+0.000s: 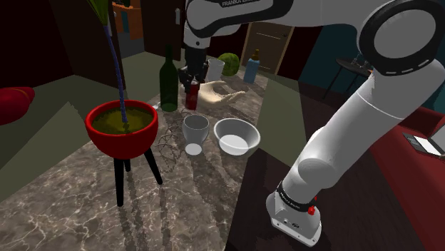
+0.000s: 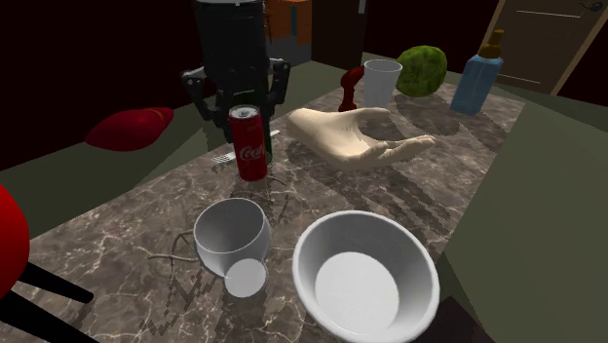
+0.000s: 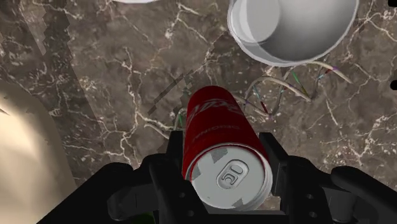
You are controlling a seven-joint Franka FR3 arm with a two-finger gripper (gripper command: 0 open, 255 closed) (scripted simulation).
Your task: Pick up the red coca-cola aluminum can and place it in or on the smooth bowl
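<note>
Operator: Gripper (image 3: 221,167) condition?
Technician: Both black fingers (image 3: 167,167) press against opposite sides of the red Coca-Cola can (image 3: 219,137), near its top end. Pull-tab lid faces the wrist camera.
Operator: Can position?
Technician: Upright under the gripper, over the dark marble counter (image 2: 146,224). Contact between its base and the counter cannot be determined.
Operator: Adjacent items?
Technician: A thin wire tangle (image 3: 283,89) lies just beside the can. Next out, a white goblet (image 2: 232,232) stands near it. The smooth white bowl (image 2: 362,283) sits just beside the goblet, apart from the can. A beige model hand (image 2: 351,136) lies on the counter on the can's other side.
Operator: Farther back?
Technician: A dark green bottle (image 1: 168,77) stands near the can; a white cup (image 2: 382,78), a green round object (image 2: 421,68) and a blue bottle (image 2: 479,80) stand at the counter's far end
</note>
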